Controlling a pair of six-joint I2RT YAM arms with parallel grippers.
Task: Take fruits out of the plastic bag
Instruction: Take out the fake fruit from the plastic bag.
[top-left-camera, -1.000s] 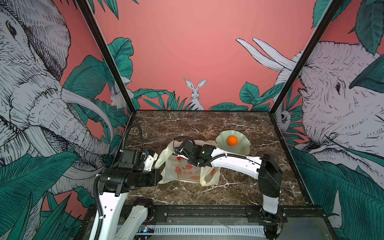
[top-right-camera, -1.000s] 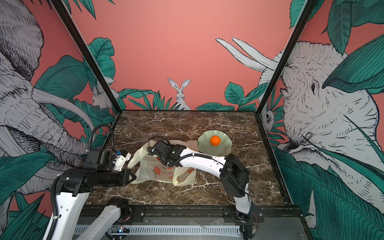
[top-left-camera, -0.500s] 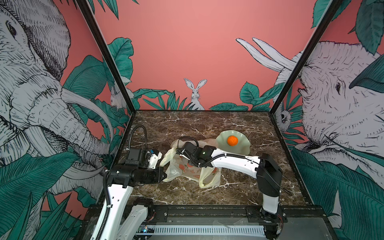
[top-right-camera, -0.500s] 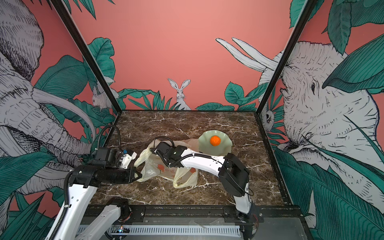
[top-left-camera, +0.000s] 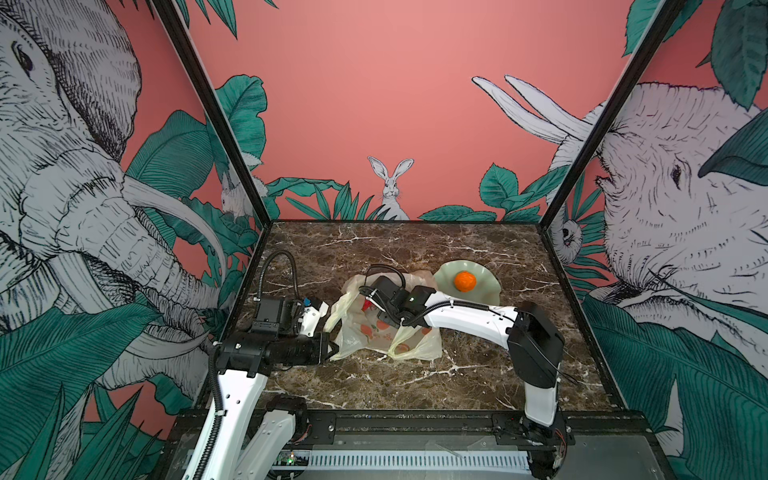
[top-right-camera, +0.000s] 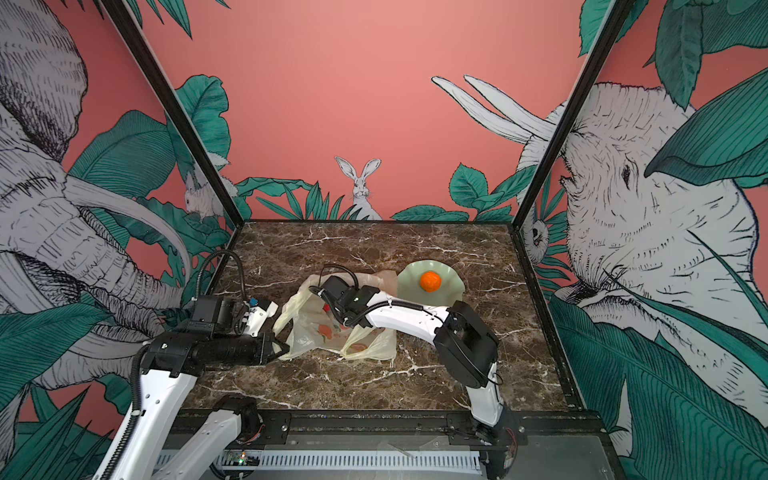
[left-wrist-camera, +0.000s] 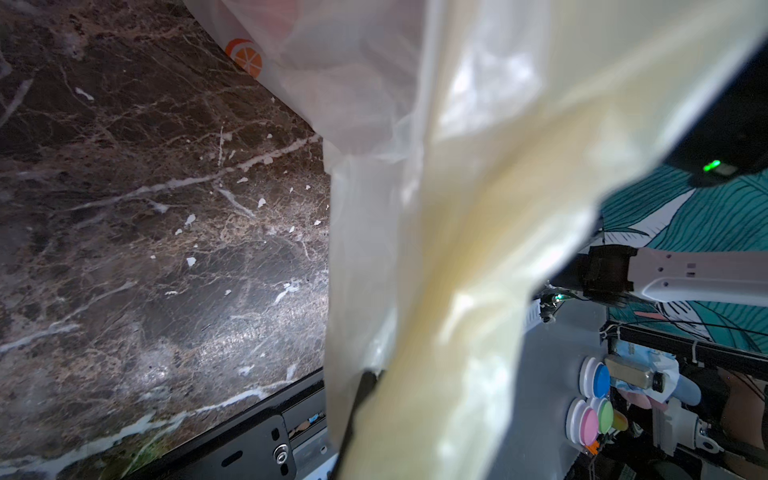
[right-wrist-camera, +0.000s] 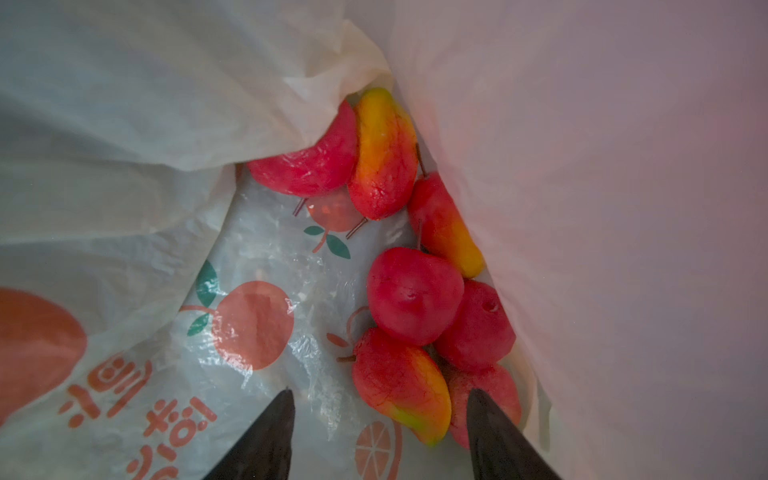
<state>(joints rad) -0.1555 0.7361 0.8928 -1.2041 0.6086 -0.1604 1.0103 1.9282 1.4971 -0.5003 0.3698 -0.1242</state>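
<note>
Inside plastic bag (right-wrist-camera: 124, 124), fruits (right-wrist-camera: 415, 295) before parted right claw (right-wrist-camera: 379, 392)

The pale-yellow bag (top-left-camera: 376, 332) lies crumpled on the marble (top-left-camera: 374, 249), its mouth open, printed with orange fruit. Inside huddle red round fruits (right-wrist-camera: 415, 295) and red-yellow oval ones (right-wrist-camera: 384, 153). An orange (top-left-camera: 464, 281) sits apart on the dish (top-left-camera: 487, 286).

right gripper (right-wrist-camera: 379, 392) — fingers cut by the frame edge in its wrist view; tips sunk out of sight in the plastic bag (top-left-camera: 357, 337) at centre of both top views. fruits (right-wrist-camera: 415, 295) — some half under folds. left gripper (left-wrist-camera: 365, 386) — wrapped in blurred bag film.
</note>
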